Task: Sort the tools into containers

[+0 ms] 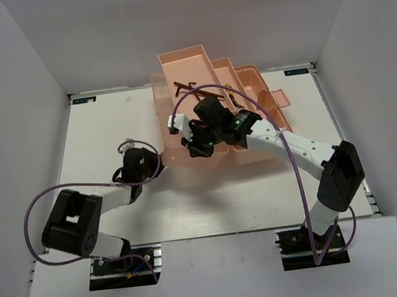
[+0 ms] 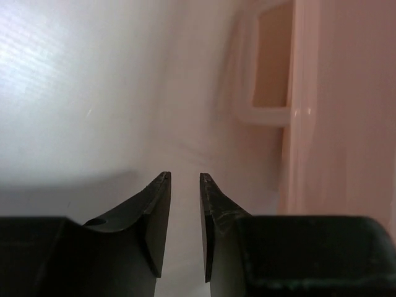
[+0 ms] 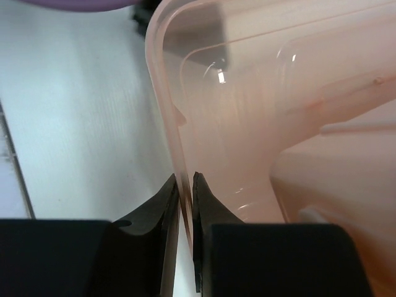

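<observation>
The salmon-pink toolbox (image 1: pixel 199 55) stands at the table's back middle with its tiered trays folded out. Dark brown hex keys (image 1: pixel 181 88) lie in an upper tray, and something yellow (image 1: pixel 228 86) shows beside them. My right gripper (image 1: pixel 193 148) reaches over the box from the right. In the right wrist view it (image 3: pixel 186 179) is shut on the thin edge of the toolbox's wall (image 3: pixel 162 93). My left gripper (image 1: pixel 136 155) sits low on the table just left of the box. Its jaws (image 2: pixel 185 178) stand a narrow gap apart with nothing between them, and the pink box side (image 2: pixel 346 124) is to their right.
A pink moulded loop (image 2: pixel 266 114) sticks out of the box side ahead of the left gripper. A pink flap (image 1: pixel 280 99) hangs off the box's right end. Purple cables (image 1: pixel 40 202) loop off both arms. White walls enclose the table on three sides.
</observation>
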`<control>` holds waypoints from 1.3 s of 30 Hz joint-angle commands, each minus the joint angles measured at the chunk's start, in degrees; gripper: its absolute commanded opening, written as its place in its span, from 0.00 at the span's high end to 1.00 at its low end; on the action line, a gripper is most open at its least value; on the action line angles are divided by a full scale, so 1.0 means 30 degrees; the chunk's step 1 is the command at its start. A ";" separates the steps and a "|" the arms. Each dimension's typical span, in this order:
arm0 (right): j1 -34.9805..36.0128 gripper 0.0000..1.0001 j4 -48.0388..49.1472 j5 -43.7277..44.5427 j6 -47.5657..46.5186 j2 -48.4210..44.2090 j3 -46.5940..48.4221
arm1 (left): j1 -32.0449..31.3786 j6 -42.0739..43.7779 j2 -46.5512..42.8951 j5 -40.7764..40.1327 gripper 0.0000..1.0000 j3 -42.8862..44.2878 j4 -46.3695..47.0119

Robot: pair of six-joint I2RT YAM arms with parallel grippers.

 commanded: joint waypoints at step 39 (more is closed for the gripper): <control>0.1248 0.39 -0.1113 0.3170 -0.0815 -0.2402 0.1307 | 0.2502 -0.1593 0.9162 1.0515 0.44 0.8401 0.8355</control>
